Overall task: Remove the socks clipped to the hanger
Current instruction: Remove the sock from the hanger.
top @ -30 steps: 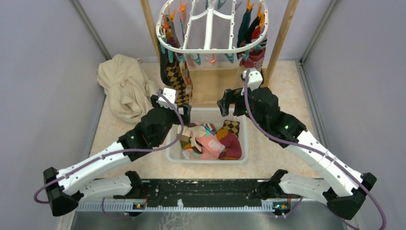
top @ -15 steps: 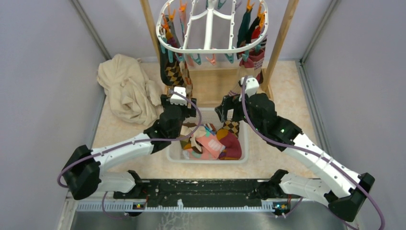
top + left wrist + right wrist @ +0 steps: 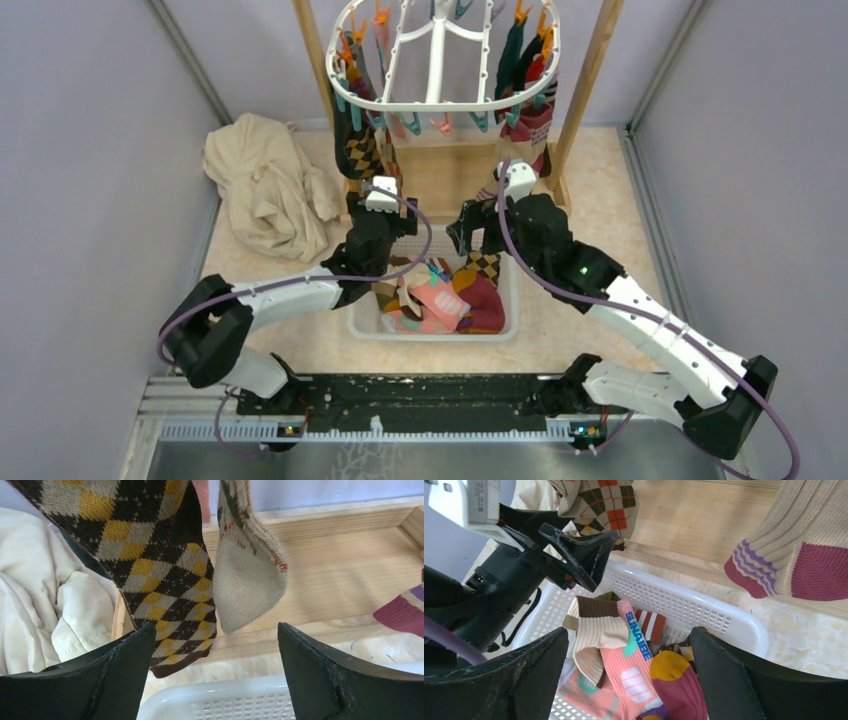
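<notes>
At 12 o'clock of the top view, the white oval hanger (image 3: 437, 62) hangs between the posts of a wooden frame (image 3: 592, 75). The socks (image 3: 363, 150) are clipped along its rim in two bunches, one at its 9 o'clock side and one at its 3 o'clock side. Below it, at the middle of the bench (image 3: 600, 180), a white mesh basket (image 3: 512, 290) holds more socks in a loose heap, with a pink sock (image 3: 634, 655) lettered in blue on top. A crumpled cream cloth (image 3: 262, 185) lies at 10 o'clock of the basket.

The left tool (image 3: 216, 630) hangs over the basket's far left corner, jaws spread wide. In its wrist view a brown-and-yellow argyle sock (image 3: 165, 580) dangles from 11 o'clock, its toe just ahead of the left finger; whether they touch cannot be told. A beige knit sock (image 3: 247, 580) hangs just beside it at 12 o'clock.

The right tool (image 3: 629, 632) hovers over the basket's far edge, jaws likewise wide apart and gripping nothing. In its wrist view a cream ribbed sock (image 3: 784, 540) with purple wavy stripes and a maroon toe hangs at 2 o'clock, apart from the fingers. The left tool's black fingers (image 3: 579, 555) show at 10 o'clock.
</notes>
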Action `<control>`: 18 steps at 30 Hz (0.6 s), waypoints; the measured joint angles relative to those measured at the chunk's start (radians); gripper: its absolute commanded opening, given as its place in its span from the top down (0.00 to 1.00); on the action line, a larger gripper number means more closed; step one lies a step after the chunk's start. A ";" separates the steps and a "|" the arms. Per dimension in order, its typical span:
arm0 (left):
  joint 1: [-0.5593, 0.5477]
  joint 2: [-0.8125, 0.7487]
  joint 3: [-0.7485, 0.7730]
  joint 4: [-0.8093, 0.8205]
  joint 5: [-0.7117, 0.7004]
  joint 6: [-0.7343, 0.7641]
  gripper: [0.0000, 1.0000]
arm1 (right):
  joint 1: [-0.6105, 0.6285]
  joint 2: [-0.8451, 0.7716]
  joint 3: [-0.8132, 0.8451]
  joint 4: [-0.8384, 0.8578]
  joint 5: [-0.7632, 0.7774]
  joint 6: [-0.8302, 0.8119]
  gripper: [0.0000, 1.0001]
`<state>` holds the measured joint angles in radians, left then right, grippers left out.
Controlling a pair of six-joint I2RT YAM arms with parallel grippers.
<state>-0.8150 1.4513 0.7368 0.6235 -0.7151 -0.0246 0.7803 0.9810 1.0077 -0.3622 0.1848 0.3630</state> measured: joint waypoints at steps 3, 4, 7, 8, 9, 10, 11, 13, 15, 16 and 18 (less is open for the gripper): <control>0.009 0.040 0.006 0.036 -0.008 0.004 0.06 | -0.004 0.001 0.000 -0.001 -0.003 0.000 0.08; 0.012 0.052 0.011 0.047 -0.011 0.005 0.09 | -0.005 0.001 0.000 -0.001 -0.003 0.000 0.08; 0.019 0.081 0.034 0.067 -0.025 0.023 0.34 | -0.010 0.001 0.000 -0.002 -0.003 -0.001 0.07; 0.020 0.091 0.048 0.072 -0.032 0.031 0.45 | -0.011 0.001 0.000 -0.003 -0.003 -0.001 0.08; 0.021 0.100 0.063 0.074 -0.036 0.039 0.56 | -0.012 0.001 0.000 -0.003 -0.003 -0.002 0.07; 0.021 0.107 0.077 0.074 -0.040 0.044 0.64 | -0.012 0.001 0.000 -0.004 -0.003 -0.002 0.07; 0.021 0.114 0.093 0.075 -0.043 0.053 0.71 | -0.013 0.001 0.000 -0.005 -0.003 -0.002 0.07; 0.022 0.116 0.109 0.074 -0.046 0.062 0.78 | -0.013 0.001 0.000 -0.005 -0.003 -0.002 0.08; 0.022 0.116 0.120 0.072 -0.046 0.068 0.84 | -0.013 0.001 0.000 -0.005 -0.004 -0.002 0.07; 0.023 0.116 0.123 0.070 -0.046 0.068 0.86 | -0.013 0.001 0.000 -0.005 -0.004 -0.002 0.08; 0.024 0.116 0.134 0.048 -0.047 0.069 0.90 | -0.013 0.001 0.000 -0.005 -0.004 -0.002 0.08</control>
<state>-0.7910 1.5669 0.8703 0.6712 -0.7624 0.0448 0.7670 0.9817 1.0077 -0.3672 0.1806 0.3611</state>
